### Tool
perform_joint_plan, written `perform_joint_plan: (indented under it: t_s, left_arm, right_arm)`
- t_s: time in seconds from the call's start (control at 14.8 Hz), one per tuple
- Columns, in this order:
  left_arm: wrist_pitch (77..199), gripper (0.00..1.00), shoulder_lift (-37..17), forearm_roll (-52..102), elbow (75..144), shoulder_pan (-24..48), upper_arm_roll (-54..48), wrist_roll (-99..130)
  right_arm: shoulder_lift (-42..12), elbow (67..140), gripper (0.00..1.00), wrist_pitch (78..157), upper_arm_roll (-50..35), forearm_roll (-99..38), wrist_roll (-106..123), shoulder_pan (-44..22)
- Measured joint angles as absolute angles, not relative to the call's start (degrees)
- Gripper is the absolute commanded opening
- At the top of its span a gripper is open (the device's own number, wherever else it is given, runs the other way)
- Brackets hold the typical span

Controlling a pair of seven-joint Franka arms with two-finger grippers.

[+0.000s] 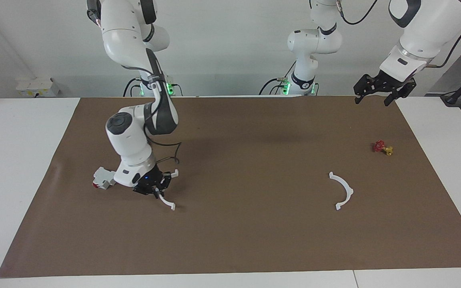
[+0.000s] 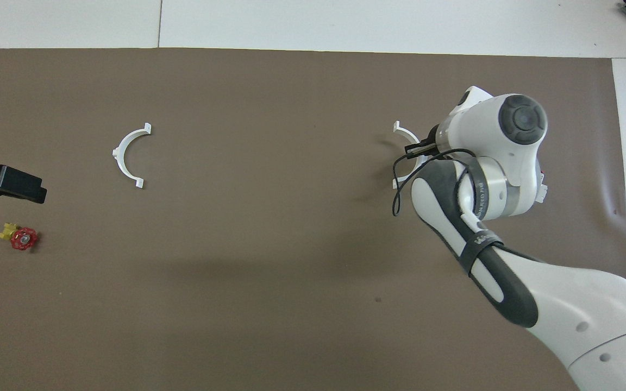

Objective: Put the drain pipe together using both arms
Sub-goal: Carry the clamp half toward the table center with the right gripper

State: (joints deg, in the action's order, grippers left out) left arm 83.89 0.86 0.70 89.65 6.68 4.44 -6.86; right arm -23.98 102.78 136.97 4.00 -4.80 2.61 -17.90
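At the bottom of the facing view, nearest the camera, the bare brown paper mat (image 1: 230,240) is spread over the white table (image 1: 14,180). Just above it, at lower left of centre, one thin white plastic half-circle arc (image 1: 168,203) of the drain pipe is pinched in the right end effector (image 1: 156,192), whose fingertips are brought together on the arc's middle; the arc's lower tab is seen at or just above the mat, so a lift is judged to be only beginning. In the overhead view this arc (image 2: 406,136) is partly hidden by the right end effector, at upper right of the frame.

At lower right of the facing view, the second white half-circle arc (image 1: 343,191) is left lying flat and free on the mat, well apart from the first, its open side turned toward the held one, presumably so the halves can be mated.

Higher in the frame, at left, a blocky white-and-red part (image 1: 102,179) is partly covered by the right arm. At right, a small red-and-yellow valve (image 1: 382,148) is set aside.

At upper right, the left end effector (image 1: 378,93) is held waiting over the mat's edge, its fingers spread apart and empty.
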Motion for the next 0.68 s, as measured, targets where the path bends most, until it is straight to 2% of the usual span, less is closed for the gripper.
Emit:
perform_joint_plan:
  t_s: [0.34,0.68]
  left_arm:
    - [83.9,1.00,0.9,0.7,89.7,6.7,4.4,-6.9]
    - [82.2,1.00,0.9,0.7,90.2,6.8,4.1,-6.9]
  right_arm:
    - [-23.9,103.0,0.00,137.0,3.8,-1.0,-11.0,-28.9]
    - [-25.3,103.5,0.00,139.7,3.7,1.8,-12.3,-32.7]
